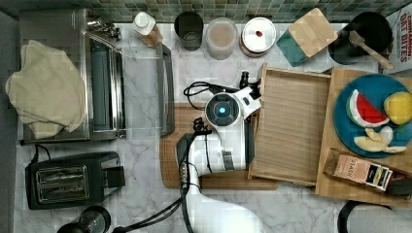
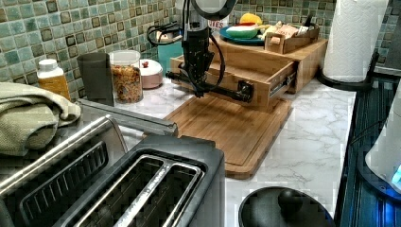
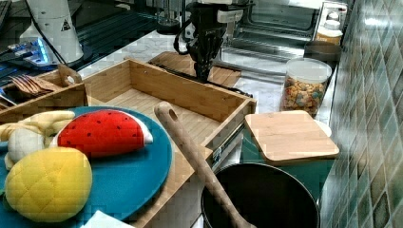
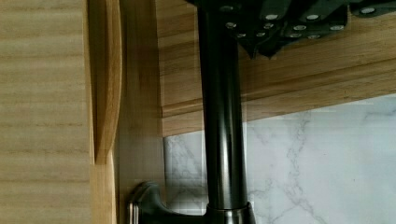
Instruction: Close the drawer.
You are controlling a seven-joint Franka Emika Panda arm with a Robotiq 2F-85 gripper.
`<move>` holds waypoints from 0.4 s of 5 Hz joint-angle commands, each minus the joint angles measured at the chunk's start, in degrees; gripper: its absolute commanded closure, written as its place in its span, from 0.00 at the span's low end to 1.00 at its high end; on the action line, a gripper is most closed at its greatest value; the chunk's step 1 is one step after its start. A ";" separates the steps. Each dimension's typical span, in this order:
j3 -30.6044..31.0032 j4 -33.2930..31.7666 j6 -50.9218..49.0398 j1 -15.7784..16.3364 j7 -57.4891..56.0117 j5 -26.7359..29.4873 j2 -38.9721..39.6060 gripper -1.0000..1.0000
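Marble-patterned white counter (image 1: 145, 111) runs under everything, backed by a wall of small green tiles (image 2: 56, 33). On it lies a brown cutting board (image 2: 227, 127), and over the board's far end stands the drawer (image 1: 291, 128), pulled well out of the thick wooden block (image 2: 265, 54) it belongs to. In the top view the drawer lies right of centre, its bare light floor open to the camera, with the block on the top view's right carrying a blue plate (image 1: 374, 87) of toy fruit and a small box of tea packets (image 1: 359, 170).

A dark metal bar handle (image 4: 222, 121) runs along the drawer's front, held off the wood by a curved bracket at its end. The white arm (image 1: 218, 145) reaches in from the top view's lower edge and its black pincer (image 2: 197, 87) hangs straight down at the handle in the left view. In the wrist view the black fingers (image 4: 275, 32) are shut together, with their tips on the right side of the bar.

Along the tiles stand a dark cup (image 1: 188, 30), a jar of cereal (image 2: 126, 78), a round lidded pot (image 1: 257, 35) and a teal box with a wooden lid (image 3: 290, 137). A toaster oven (image 1: 92, 77) with a folded cloth on top and a black toaster (image 1: 70, 177) fill the top view's left.
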 commanded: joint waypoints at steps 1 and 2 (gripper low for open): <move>-7.16 2.01 0.17 -6.58 -9.74 -4.78 -2.26 1.00; -10.53 1.32 4.25 -7.91 -9.85 -8.53 -2.08 1.00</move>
